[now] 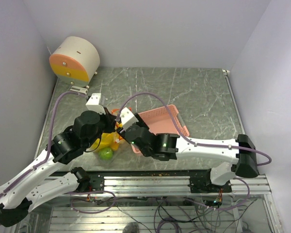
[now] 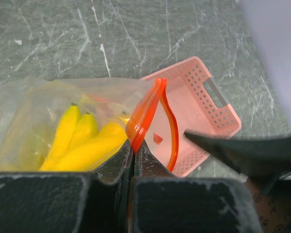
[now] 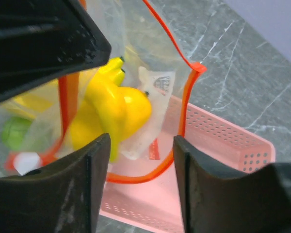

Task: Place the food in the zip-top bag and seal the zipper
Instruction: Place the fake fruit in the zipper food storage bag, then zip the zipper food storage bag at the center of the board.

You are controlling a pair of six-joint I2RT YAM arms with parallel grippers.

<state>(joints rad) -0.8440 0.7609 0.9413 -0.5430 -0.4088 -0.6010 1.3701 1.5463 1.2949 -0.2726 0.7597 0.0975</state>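
L gripper (image 2: pixel 134 154) clenched on zipper (image 2: pixel 145 112), lower centre; R gripper (image 3: pixel 139 162) jaws apart, holding nothing; bag (image 2: pixel 24 109) left, bananas (image 2: pixel 85 141) inside; risk: one-point pinch slips, gaping mouth sags, fruit spills.

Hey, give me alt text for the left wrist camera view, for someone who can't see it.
The left end effector pinches the red-orange zipper at the mouth of a clear zip-top bag with yellow bananas inside. Behind the bag, a pink perforated basket sits on a grey marbled table.
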